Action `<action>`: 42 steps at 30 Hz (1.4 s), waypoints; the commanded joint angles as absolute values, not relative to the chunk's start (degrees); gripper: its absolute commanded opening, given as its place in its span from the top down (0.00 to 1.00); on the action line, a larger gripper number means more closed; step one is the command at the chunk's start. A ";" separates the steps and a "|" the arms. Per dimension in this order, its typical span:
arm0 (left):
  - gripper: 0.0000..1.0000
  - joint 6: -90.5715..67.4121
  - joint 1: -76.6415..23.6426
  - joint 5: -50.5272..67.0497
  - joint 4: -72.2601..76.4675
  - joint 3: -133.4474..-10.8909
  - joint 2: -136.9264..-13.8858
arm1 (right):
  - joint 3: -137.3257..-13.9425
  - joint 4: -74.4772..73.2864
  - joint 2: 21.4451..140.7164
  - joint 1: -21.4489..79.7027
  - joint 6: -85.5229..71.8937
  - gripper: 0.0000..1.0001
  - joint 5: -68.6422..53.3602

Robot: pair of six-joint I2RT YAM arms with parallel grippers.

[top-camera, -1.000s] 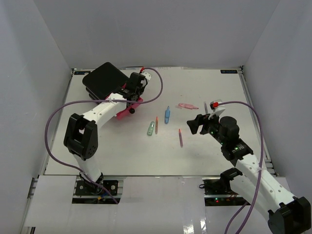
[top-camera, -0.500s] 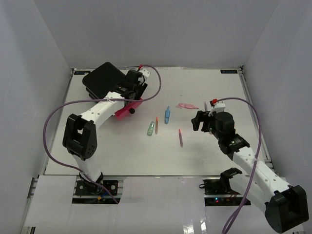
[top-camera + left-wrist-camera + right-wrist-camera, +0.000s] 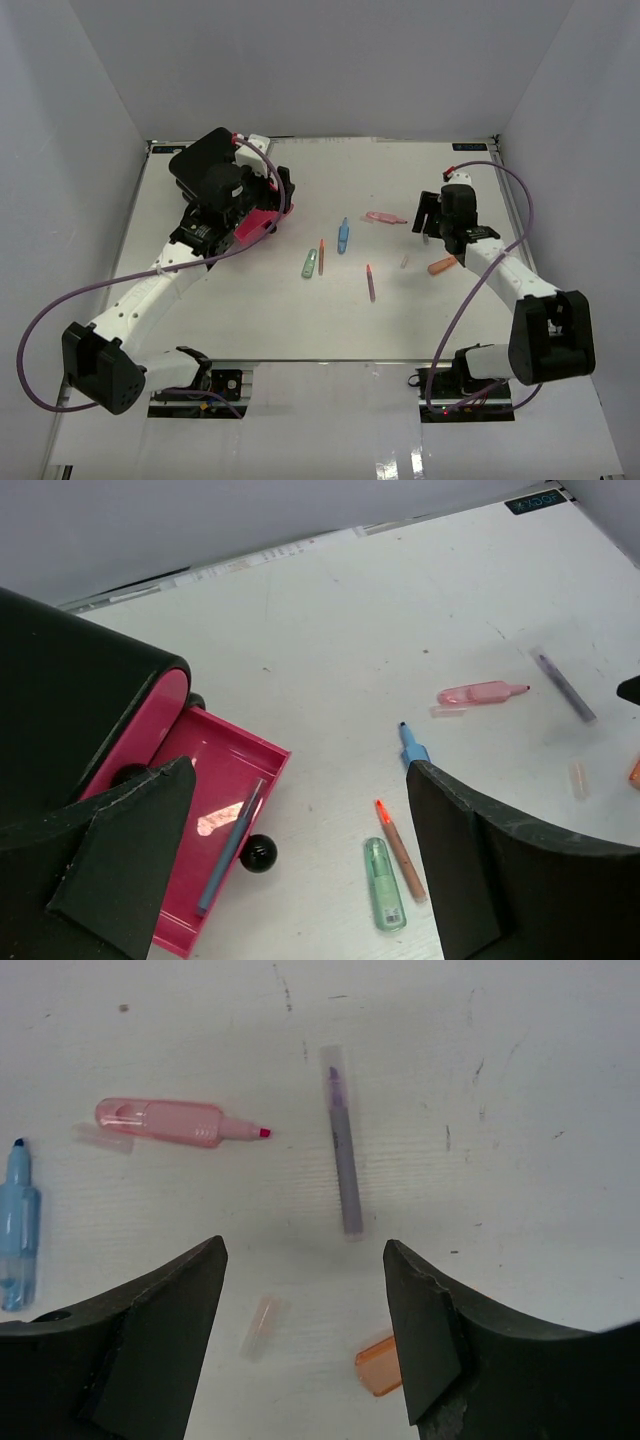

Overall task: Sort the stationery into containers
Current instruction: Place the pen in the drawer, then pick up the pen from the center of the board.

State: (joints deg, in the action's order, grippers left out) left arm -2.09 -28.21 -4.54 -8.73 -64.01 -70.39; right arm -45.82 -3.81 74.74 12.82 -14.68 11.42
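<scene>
The right gripper [image 3: 302, 1290] hangs open near the purple pen [image 3: 343, 1160] at far right; it should straddle the barrel's middle before closing. The left gripper [image 3: 300, 790] gapes empty above the pink drawer [image 3: 240, 742].

Left arm [image 3: 150, 290]: elbow link low at near left, forearm running up and right, wrist bent so the left gripper [image 3: 268, 198] points right at the far left. In the wrist view its fingers [image 3: 130, 860] sit at opposite edges of the frame, jaws spread wide. Right arm [image 3: 500, 265]: elbow link at near right, forearm reaching up and left, right gripper [image 3: 428, 215] angled down at far right-centre. Its fingers [image 3: 150, 1330] are apart with a clear gap between the tips, jaws parted. A purple cable [image 3: 40, 330] loops off each wrist.
</scene>
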 commanded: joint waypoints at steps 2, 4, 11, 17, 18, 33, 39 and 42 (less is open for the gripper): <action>0.02 -7.38 -28.12 -2.02 -2.65 -60.04 -68.56 | -51.58 -5.18 82.15 9.76 -13.28 0.32 11.86; 0.02 -7.47 -28.12 -2.02 -2.29 -59.06 -68.38 | -52.90 -6.06 84.54 9.41 -11.87 0.34 12.13; 0.02 -7.12 -28.12 -3.51 -2.81 -59.06 -68.29 | -58.27 -8.52 94.30 9.05 -10.37 0.40 11.69; 0.02 -6.68 -28.12 -3.52 -2.73 -58.97 -67.85 | -59.94 -8.61 99.48 8.79 -9.93 0.44 11.60; 0.02 -6.68 -28.12 -3.25 -2.72 -58.97 -67.68 | -59.94 -8.61 99.93 8.70 -9.84 0.44 11.69; 0.02 -8.16 -28.12 -0.27 -4.65 -60.55 -67.94 | -58.10 -10.54 97.66 8.00 -8.00 0.83 12.04; 0.02 -19.67 -28.13 11.58 -3.08 -61.61 -69.52 | -53.28 -10.99 85.10 10.01 -7.91 0.87 6.77; 0.02 -28.37 -28.82 16.87 -0.53 -61.35 -71.71 | -49.15 -8.44 77.10 13.08 -9.40 0.86 2.03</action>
State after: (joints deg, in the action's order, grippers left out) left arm -18.87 -28.27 8.93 -3.31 -59.55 -70.32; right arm -52.23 -10.63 83.81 10.33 -8.58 7.57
